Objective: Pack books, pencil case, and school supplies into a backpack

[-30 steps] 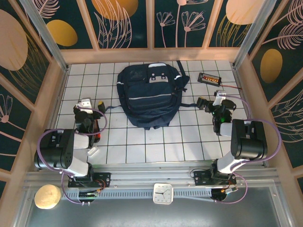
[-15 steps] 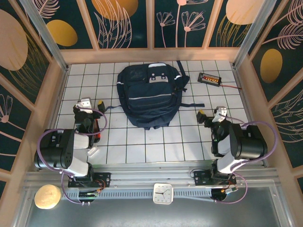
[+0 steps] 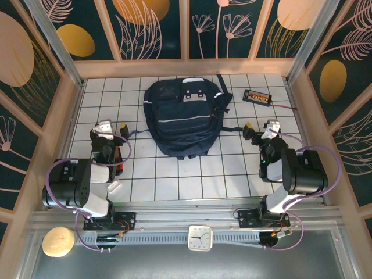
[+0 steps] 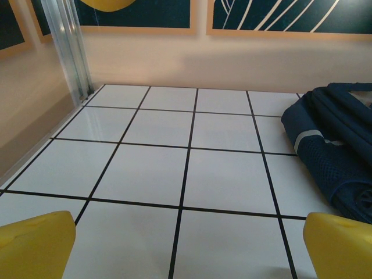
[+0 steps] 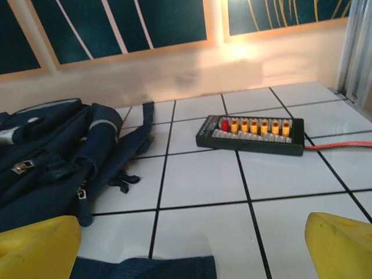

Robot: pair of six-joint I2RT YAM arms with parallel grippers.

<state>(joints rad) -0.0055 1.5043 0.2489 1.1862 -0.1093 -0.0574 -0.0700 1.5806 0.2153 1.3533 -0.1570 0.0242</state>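
"Since the top view starts at the near rail, what lies there?"

"A small clock, midway between the two bases. Past it, the left gripper sits low over the tiles on the left, and the right gripper sits on the right."

"Can the jaws be read from above?"

"The wrist cameras do it better. On the left wrist, yellow fingers stand at the bottom corners, spread wide, with bare tile between them. The right wrist shows the same wide spread. A dark strap lies on the tile under the gap, and nothing is gripped."

"And the backpack?"

"From above, the backpack lies flat at mid-table, between the arms and beyond them, with its white patches toward the far wall. The left wrist catches its edge, mesh with a pale stripe. The right wrist adds a zip pull and the straps trailing from its side."

"Anything farther?"

"A black board with orange connectors lies right of the pack near the far wall, apart from it. A red cable runs off it to the right."
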